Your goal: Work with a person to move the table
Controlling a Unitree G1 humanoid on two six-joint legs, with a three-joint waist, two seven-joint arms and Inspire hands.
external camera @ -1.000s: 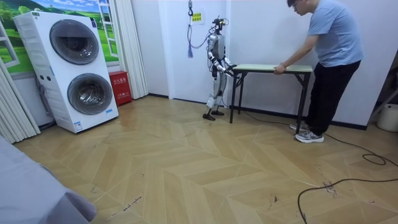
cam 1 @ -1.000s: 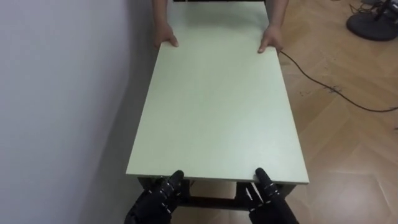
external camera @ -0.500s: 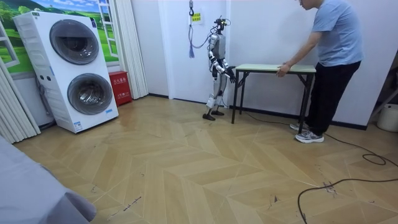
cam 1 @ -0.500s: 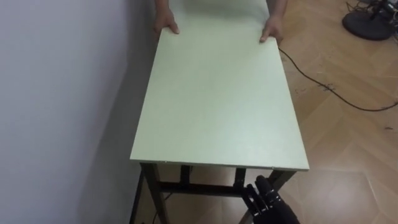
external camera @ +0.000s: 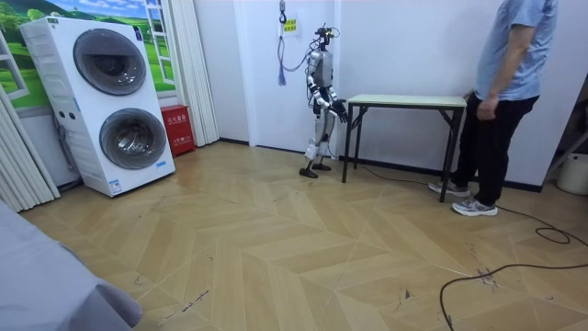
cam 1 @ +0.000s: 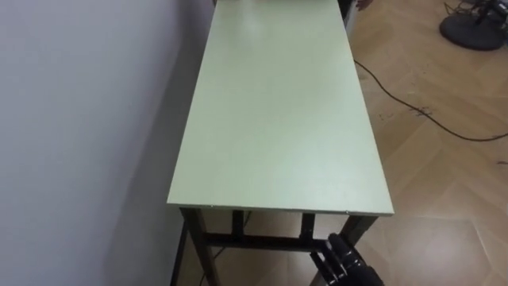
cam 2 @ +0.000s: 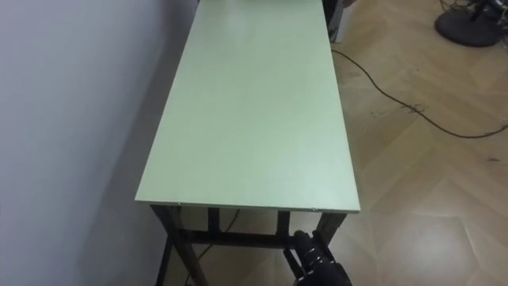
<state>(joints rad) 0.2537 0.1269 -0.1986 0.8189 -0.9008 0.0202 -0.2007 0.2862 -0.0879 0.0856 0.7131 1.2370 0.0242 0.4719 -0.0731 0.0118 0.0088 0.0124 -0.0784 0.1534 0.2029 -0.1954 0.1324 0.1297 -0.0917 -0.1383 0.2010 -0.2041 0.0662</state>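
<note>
Table (external camera: 404, 100) stands with all its legs on the herringbone wood floor (cam 1: 444, 199), one long side along the white wall (cam 1: 79, 119); contact with the wall cannot be made out. Its pale green surface (cam 1: 278, 119) is a bare rectangle running lengthwise away from the robot, which stands upright at the table's near short end, facing down its length. Right robot hand (cam 1: 347, 264) sits low, below the level of the near edge and just in front of the table's near right leg (cam 1: 359, 228). Its dark fingers are loosely extended and point up toward the underside of the table. The hand holds nothing and has no grip on the edge or the frame. Whether a fingertip grazes the leg cannot be told. In the room view this arm reaches forward toward the table's near end. Person (external camera: 510, 83) stands at the table's far short end, beside the far leg, arms hanging at the sides, with no hand on the table. Beyond the table's far right corner, on the floor, lies a round black base (cam 1: 476, 32). Well away from the table's near end, behind the robot, two stacked front-loading washing machines (external camera: 110, 101) stand with a small red box (external camera: 175, 129) beside them.
</note>
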